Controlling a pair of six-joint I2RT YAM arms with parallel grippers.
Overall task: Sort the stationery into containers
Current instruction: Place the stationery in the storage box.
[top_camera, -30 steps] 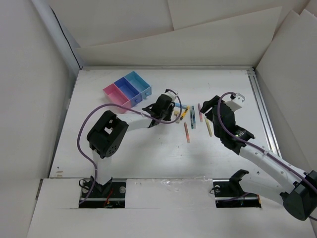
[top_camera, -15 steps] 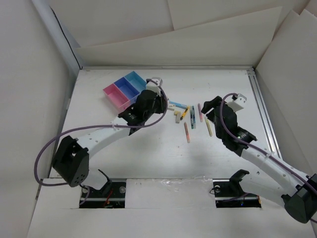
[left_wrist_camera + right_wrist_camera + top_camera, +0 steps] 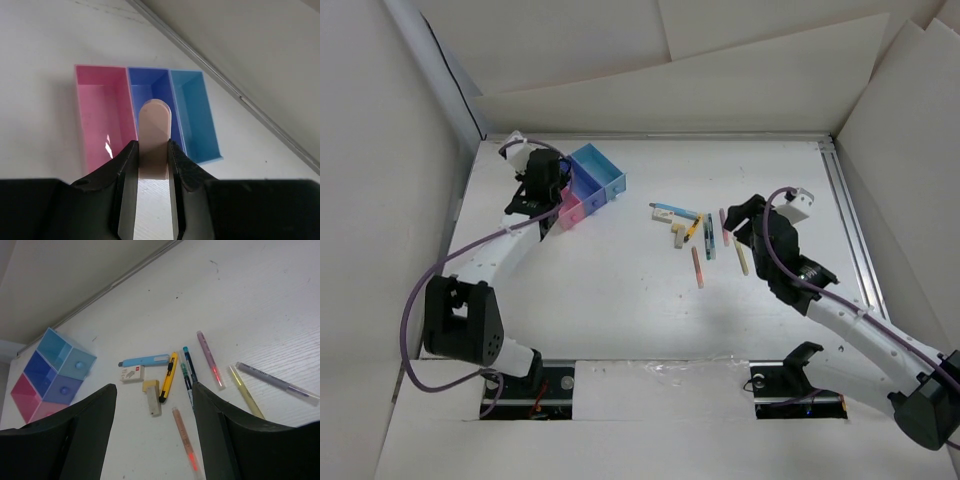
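Note:
My left gripper [image 3: 153, 150] is shut on a beige eraser [image 3: 154, 135] and hovers over the joined containers: pink bin [image 3: 100, 115], dark blue bin [image 3: 150, 87], light blue bin [image 3: 195, 112]. The eraser's tip lies over the dark blue bin. In the top view this gripper [image 3: 542, 185] hides part of the pink bin [image 3: 572, 210]. My right gripper [image 3: 154, 390] is open and empty above the loose stationery: blue cutter [image 3: 145, 360], white eraser [image 3: 132, 373], beige eraser block [image 3: 154, 402], yellow cutter [image 3: 169, 376], teal pens [image 3: 187, 372], pink pen [image 3: 210, 359], salmon pen [image 3: 184, 437].
A cream-yellow pen [image 3: 246, 391] and a lilac pen [image 3: 277, 383] lie to the right of the cluster. White walls close in the table, with a metal rail [image 3: 850, 230] along the right edge. The left arm's purple cable [image 3: 450, 265] loops over the left side.
My left arm has swung from the stationery cluster back and left to over the bins, carrying the beige eraser. My right arm has hardly moved.

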